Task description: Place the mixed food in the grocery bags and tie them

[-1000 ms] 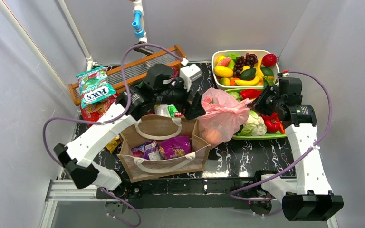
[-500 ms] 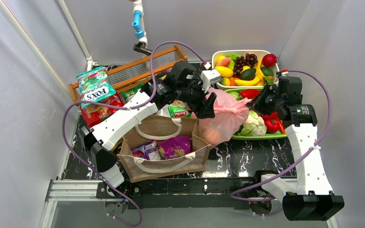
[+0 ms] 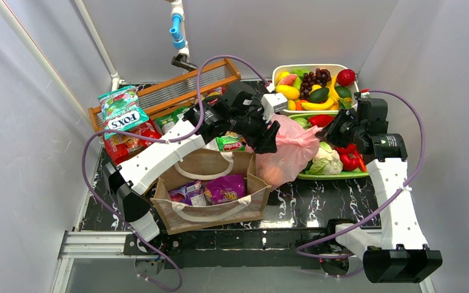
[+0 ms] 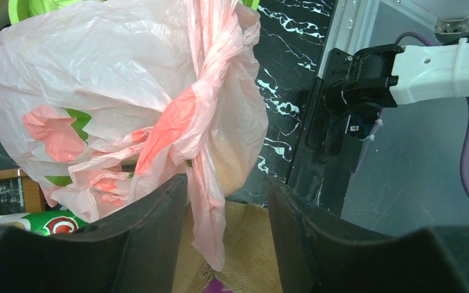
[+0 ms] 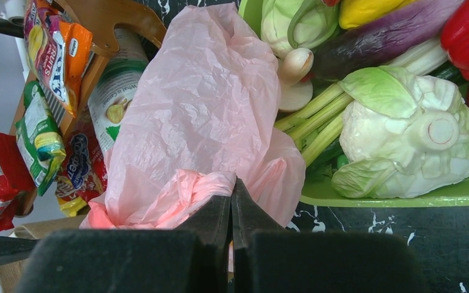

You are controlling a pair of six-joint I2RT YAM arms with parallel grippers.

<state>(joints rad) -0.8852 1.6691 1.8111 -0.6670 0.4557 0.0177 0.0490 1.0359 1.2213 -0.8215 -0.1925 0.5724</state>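
Pink bag (image 3: 284, 149) filled, knot seemingly half-made: right end effector (image 5: 232, 195) clamped on its bunched top, left end effector (image 4: 227, 186) apart around a handle; tote (image 3: 214, 213) beneath it untied

The pink bag (image 3: 293, 152) is hemmed between brown tote (image 3: 220, 215) and green vegetable tray (image 3: 336, 176).

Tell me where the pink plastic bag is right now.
Top view: the pink plastic bag sits right of centre, between the brown tote on its left and the green tray on its right, its gathered plastic pinched by the right gripper.
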